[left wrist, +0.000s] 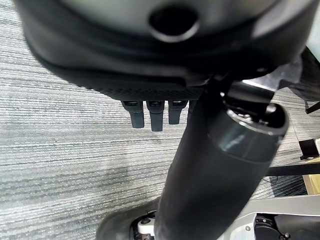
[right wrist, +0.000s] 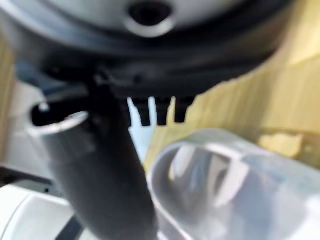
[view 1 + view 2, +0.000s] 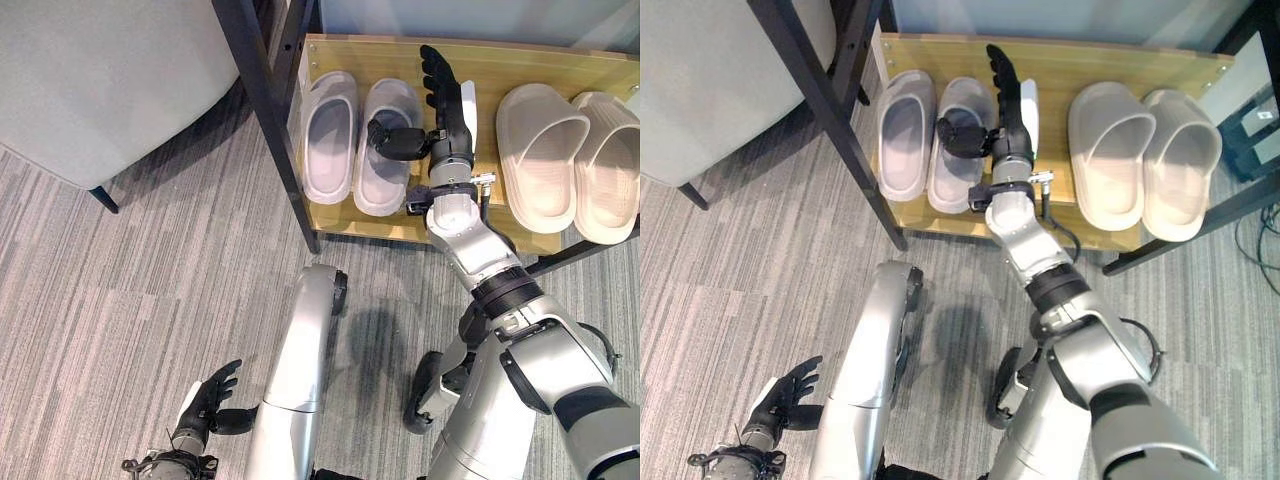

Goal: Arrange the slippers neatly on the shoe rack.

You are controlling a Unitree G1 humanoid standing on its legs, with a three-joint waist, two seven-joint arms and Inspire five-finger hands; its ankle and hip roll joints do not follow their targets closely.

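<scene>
A: Right hand [image 3: 447, 105]?
B: Arm stretched forward over the shoe rack [image 3: 520, 70]. Fingers [image 3: 436, 70] straight and together, pointing at the back wall, above the bare wood between the two pairs. Thumb [image 3: 398, 143] juts sideways and lies over the nearer grey slipper [image 3: 385, 150]; whether it touches, I can't tell. Nothing clasped.

A: Left hand [image 3: 208, 402]?
B: Low beside the robot, over the carpet [image 3: 120, 290]. Fingers loosely spread, slightly bent, empty.

A: Slippers?
B: All on the rack's low shelf, toes toward the back. Grey pair on the left: outer grey slipper [image 3: 329, 135] just beside its mate, about parallel. Cream pair on the right: inner cream slipper [image 3: 540, 155] and outer cream slipper [image 3: 609, 165], sides touching, toes splayed a little.

A: Materials?
B: Slippers are smooth moulded foam, thick soles, wide rounded straps. Shelf is pale wood grain with light screw heads at the corners, in a black metal frame [image 3: 262, 100]. Carpet is grey, finely striped. A grey upholstered seat [image 3: 90, 80] on a dark leg stands left of the rack.
</scene>
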